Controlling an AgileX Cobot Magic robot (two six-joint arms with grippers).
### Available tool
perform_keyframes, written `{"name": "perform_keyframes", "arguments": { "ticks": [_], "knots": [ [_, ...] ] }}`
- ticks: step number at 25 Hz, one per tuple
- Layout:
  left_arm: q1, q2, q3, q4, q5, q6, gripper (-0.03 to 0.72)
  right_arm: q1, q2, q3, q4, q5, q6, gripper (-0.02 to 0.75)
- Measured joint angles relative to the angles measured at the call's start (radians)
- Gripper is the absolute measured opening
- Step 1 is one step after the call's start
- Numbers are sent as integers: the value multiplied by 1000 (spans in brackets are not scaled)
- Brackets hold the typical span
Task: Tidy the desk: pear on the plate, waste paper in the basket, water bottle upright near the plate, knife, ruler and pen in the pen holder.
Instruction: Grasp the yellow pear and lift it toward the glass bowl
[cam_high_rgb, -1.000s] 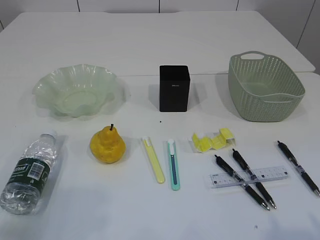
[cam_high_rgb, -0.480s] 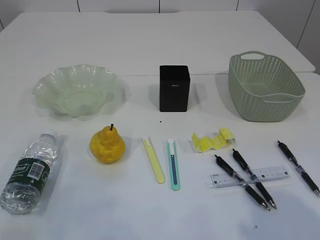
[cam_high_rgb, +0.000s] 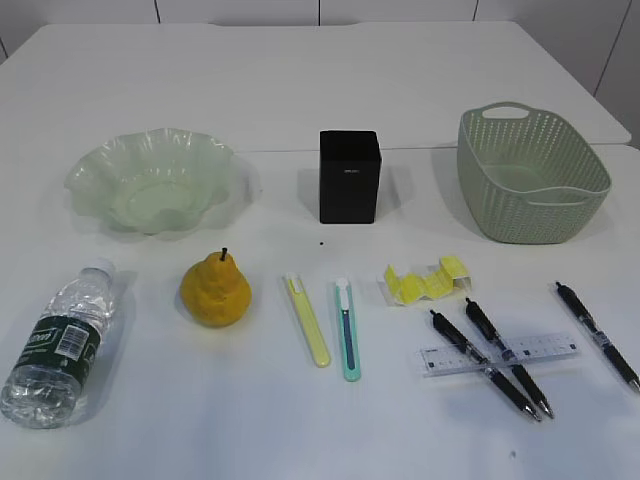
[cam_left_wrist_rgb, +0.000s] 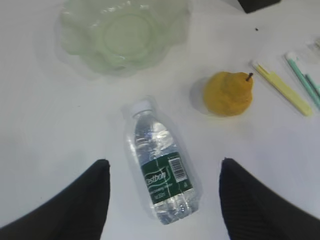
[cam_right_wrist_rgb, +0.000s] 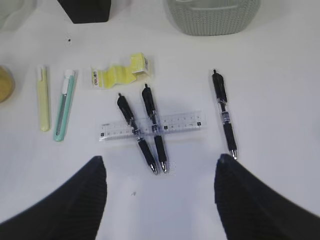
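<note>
The pear (cam_high_rgb: 215, 288) stands on the desk (cam_high_rgb: 300, 80) in front of the empty plate (cam_high_rgb: 150, 190). The water bottle (cam_high_rgb: 55, 345) lies on its side at the front left. My left gripper (cam_left_wrist_rgb: 163, 162) hangs open above the water bottle (cam_left_wrist_rgb: 159, 170), one finger on each side and clear of it. Two knives, yellow (cam_high_rgb: 308, 320) and teal (cam_high_rgb: 346, 328), lie side by side. Yellow waste paper (cam_high_rgb: 425, 280) lies near the ruler (cam_high_rgb: 497, 353), which rests across two of the three pens (cam_high_rgb: 485, 365). My right gripper (cam_right_wrist_rgb: 160, 158) is open above the pens (cam_right_wrist_rgb: 150, 130), holding nothing.
The black pen holder (cam_high_rgb: 349, 176) stands at the centre back. The green basket (cam_high_rgb: 535, 195) sits empty at the back right. Neither arm shows in the exterior view. A seam between two tabletops runs behind the plate and the basket.
</note>
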Motion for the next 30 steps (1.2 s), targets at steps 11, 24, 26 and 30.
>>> {"name": "perform_keyframes", "arguments": {
  "ticks": [11,24,26,30],
  "knots": [
    [-246,522,-334,1,52,42,500,0,164,-53,-77,57,-7,501],
    [-323,815,-408,1,46,43,529,0,186,-53,-108,62,-15,500],
    [-323,835,-408,1,29,43,529,0,186,-53,-108,62,-15,500],
    [-323,874,-410,17,11,31,529,0,186,-53,-110,62,-15,500]
  ]
}}
